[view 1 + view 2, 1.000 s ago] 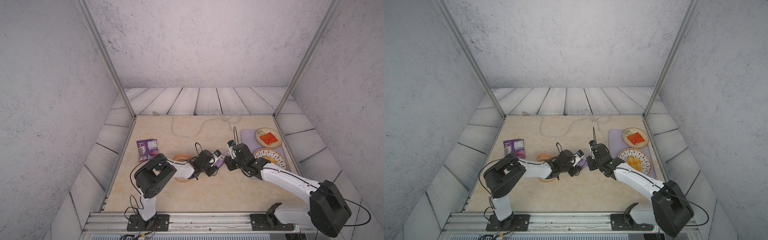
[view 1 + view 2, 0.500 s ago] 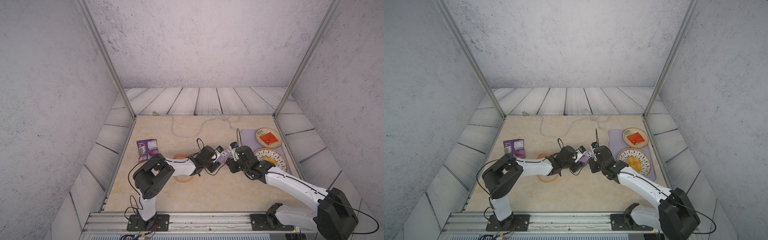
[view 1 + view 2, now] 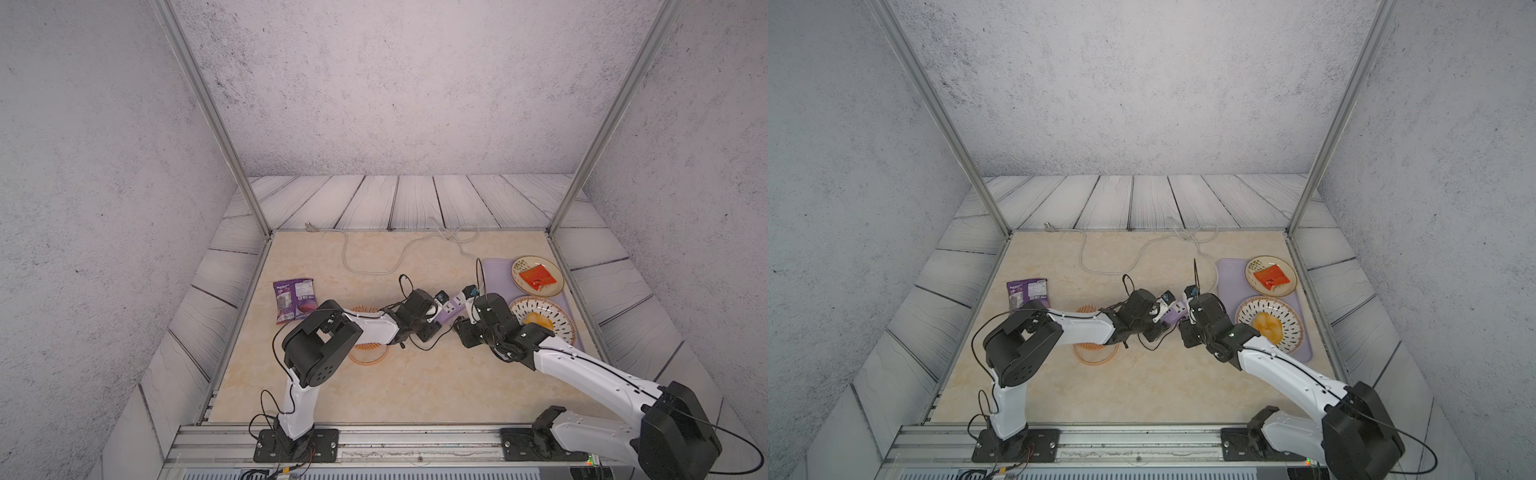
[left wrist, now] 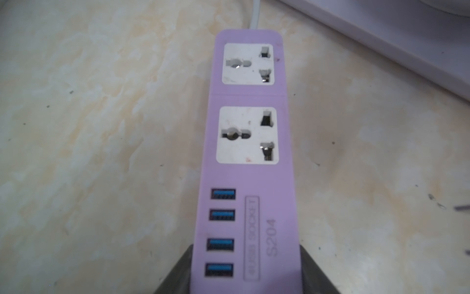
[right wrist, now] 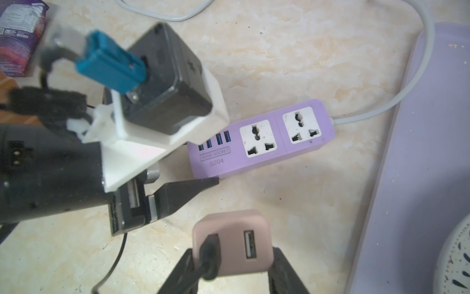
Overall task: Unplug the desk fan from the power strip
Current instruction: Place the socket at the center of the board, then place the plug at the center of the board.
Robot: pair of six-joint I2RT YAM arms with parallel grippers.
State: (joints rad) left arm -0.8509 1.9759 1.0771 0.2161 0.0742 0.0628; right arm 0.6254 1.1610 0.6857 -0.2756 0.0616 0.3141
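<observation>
Now, entries run from my grippers outward, each placed against the power strip (image 4: 246,173).

1. Right gripper (image 5: 232,264): clenched on the pinkish-beige plug (image 5: 232,239), one finger on each side. It is held near the strip's long edge, clear of it.
2. Left gripper (image 4: 245,277): clamped across the strip's USB end, steadying it.
3. Change: a second ago both my grippers were crowded together at the strip. The right one is still close by it with the plug. Both white sockets are bare and all four blue USB ports are vacant. I judge the unplugging done, with only setting down and letting go remaining.
4. Plug: a rounded cube with two USB ports on its face. The thin black fan cord (image 5: 114,262) is seated in one port and the other is free. Its prongs are hidden from me.
5. Desk fan (image 3: 368,357): orange and slatted, lying beyond the strip's USB end, mostly under my left arm.
6. Strip: short and lavender. Its grey-white cord (image 5: 407,84) leaves the socket end and curves away.
7. Lavender tray (image 5: 432,152): near the strip's socket end.
8. Purple snack packet (image 3: 293,299): well beyond the fan, far from the strip.
</observation>
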